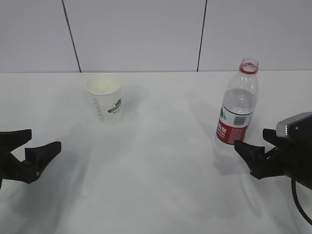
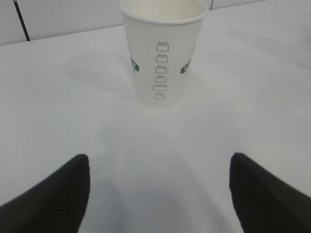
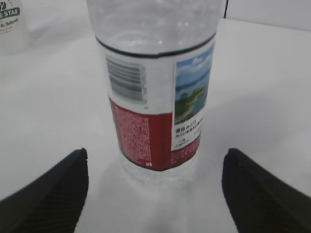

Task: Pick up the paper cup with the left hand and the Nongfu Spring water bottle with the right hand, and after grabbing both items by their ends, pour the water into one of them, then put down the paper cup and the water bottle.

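White surface point(image 1: 161, 185) — both pincers gape empty. Paper cup point(image 1: 105, 97) crushes easily: grip low, gently. Capless water bottle point(image 1: 237, 107) — slick, sloshy; take its base.

The paper cup point(image 1: 105, 97) was white with a fine dimpled texture, green logo and lettering, grey outlined boxes down its side and a cream inside. The Nongfu Spring water bottle point(image 1: 237, 106) was clear and ribbed, with a red neck ring and a red-and-white label bearing a black barcode and a blue-green landscape picture. The table point(image 1: 156, 185) was white.
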### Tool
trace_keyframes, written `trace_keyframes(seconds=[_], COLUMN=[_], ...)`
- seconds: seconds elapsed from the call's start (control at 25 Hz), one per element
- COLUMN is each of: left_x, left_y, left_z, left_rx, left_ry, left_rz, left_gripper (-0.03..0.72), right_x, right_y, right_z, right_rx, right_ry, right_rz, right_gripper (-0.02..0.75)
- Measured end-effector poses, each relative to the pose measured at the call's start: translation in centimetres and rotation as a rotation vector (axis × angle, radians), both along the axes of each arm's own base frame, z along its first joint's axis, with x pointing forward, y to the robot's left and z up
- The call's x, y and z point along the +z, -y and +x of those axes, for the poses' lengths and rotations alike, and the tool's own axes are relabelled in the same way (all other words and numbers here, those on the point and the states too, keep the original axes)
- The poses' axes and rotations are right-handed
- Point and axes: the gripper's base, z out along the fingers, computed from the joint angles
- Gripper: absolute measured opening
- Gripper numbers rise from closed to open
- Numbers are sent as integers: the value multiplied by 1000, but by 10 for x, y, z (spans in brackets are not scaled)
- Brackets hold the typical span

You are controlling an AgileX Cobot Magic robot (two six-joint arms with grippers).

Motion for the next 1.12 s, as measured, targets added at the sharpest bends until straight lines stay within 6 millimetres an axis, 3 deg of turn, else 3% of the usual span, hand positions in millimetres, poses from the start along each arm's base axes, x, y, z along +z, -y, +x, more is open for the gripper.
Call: trace_keyframes(seconds=[0.28,1.12], left_x=[0,0], left_y=[0,0], left_z=[0,0], left_rx=[0,-2], left_ry=[0,0], left_rz=[0,0], left_gripper=[675,641], right_x=[-12,3], right_y=[0,-5], right_z=[12,59], right_rx=[2,39], right_ry=[-16,65], right_rz=[2,45], right_gripper=[652,652])
